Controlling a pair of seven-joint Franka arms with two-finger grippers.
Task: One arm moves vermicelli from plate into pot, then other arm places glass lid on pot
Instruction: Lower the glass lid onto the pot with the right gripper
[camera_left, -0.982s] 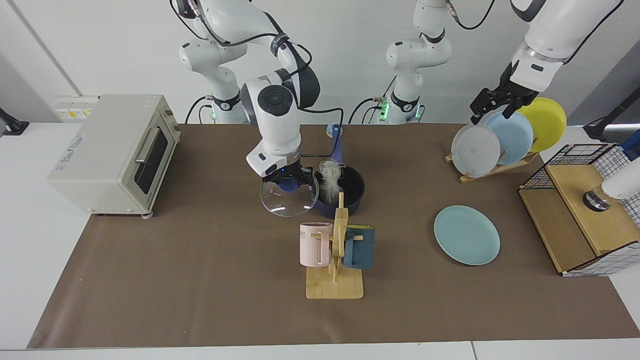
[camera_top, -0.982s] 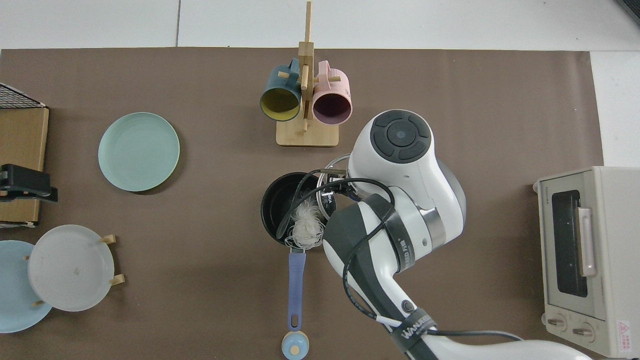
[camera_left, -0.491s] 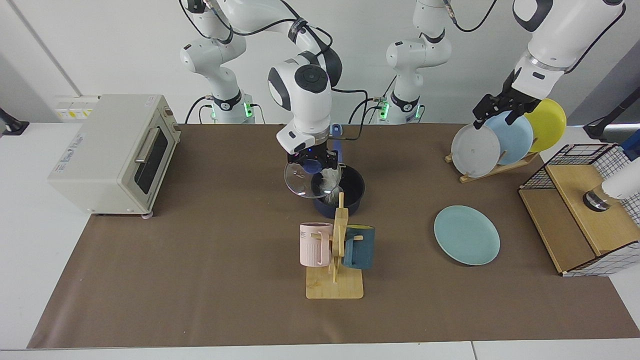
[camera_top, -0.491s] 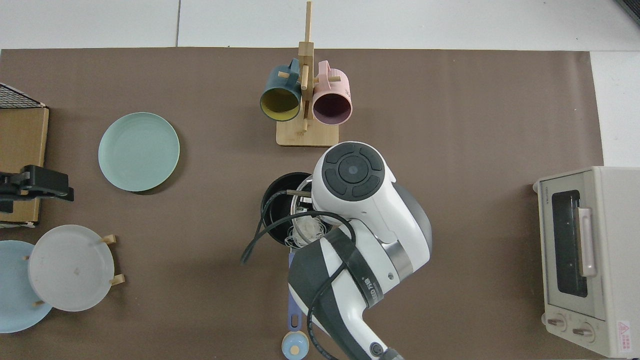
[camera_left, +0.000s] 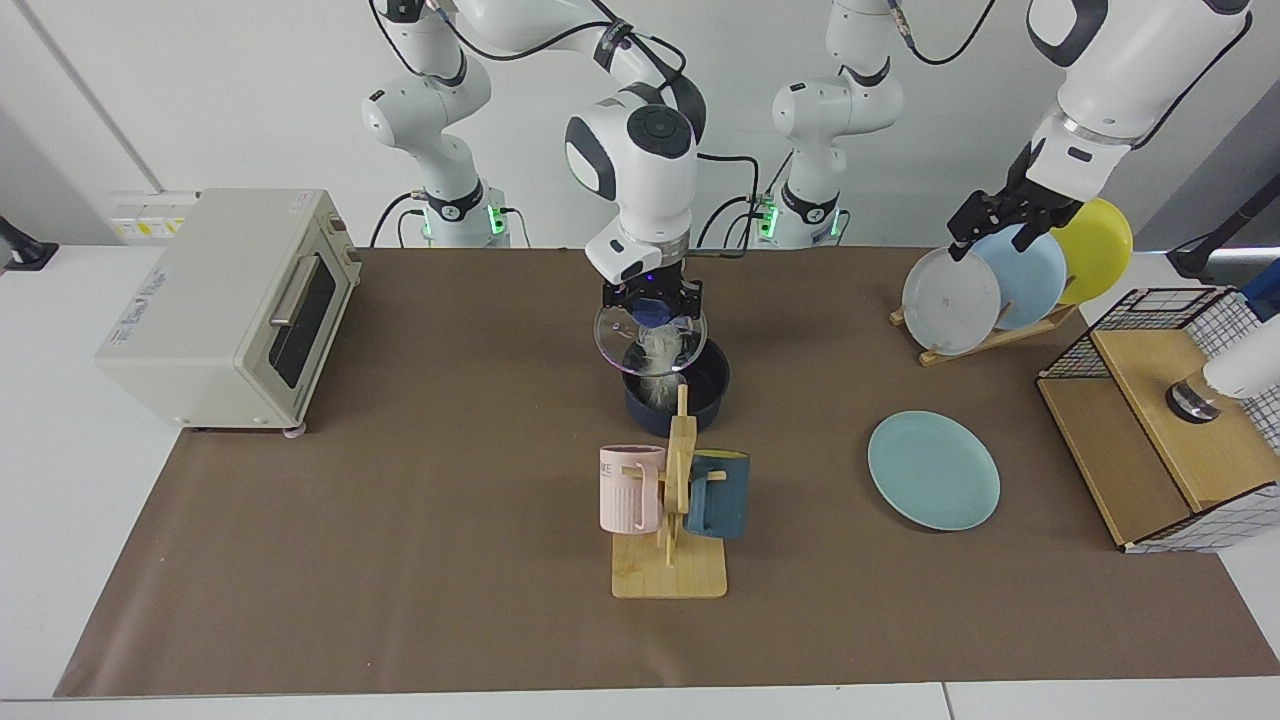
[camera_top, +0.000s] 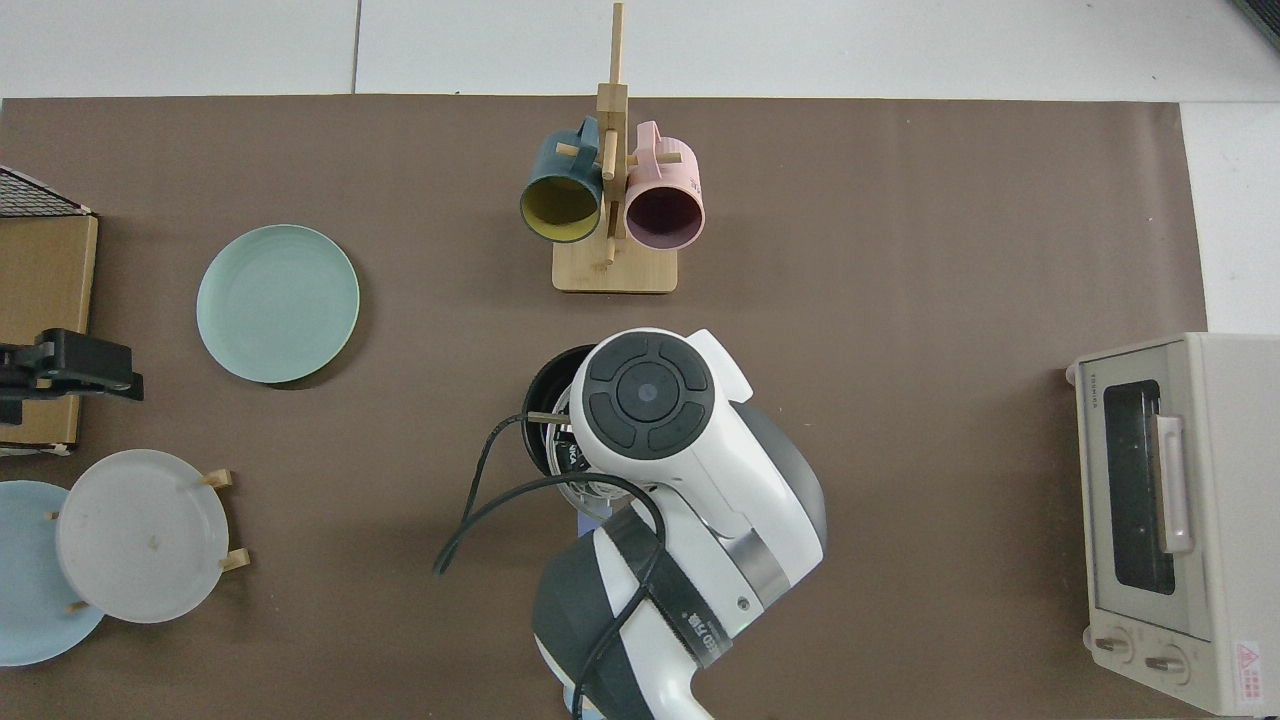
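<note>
the right hand (camera_left: 652, 306) is clamped on the blue knob of the round clear glass lid with a metal rim (camera_left: 650, 342), holding it tilted in the air just above the small dark navy saucepan with a black inside (camera_left: 700, 385). the lid overlaps the pot's far-left part in the facing view and does not sit on the rim. through the glass, the wispy bundle of thin white noodle threads (camera_left: 655, 360) shows inside the pot. from above, the right arm's wrist covers most of the pot (camera_top: 545, 385), leaving only a dark arc of it in view.

just near of the pot on the brown worktop (camera_left: 400, 500) stands a wooden mug tree (camera_left: 672, 520) with a pink mug (camera_left: 630, 488) and a dark teal mug (camera_left: 720, 494). to the right lies the round flat teal-green plate (camera_left: 933, 470), bare. a cream toaster oven (camera_left: 225, 305) sits at the left edge.

the left hand (camera_left: 1000, 212) hangs well apart at the far right, over the wooden rack of grey, light blue and yellow plates (camera_left: 1010, 275); its fingers are apart. that arm waits.
</note>
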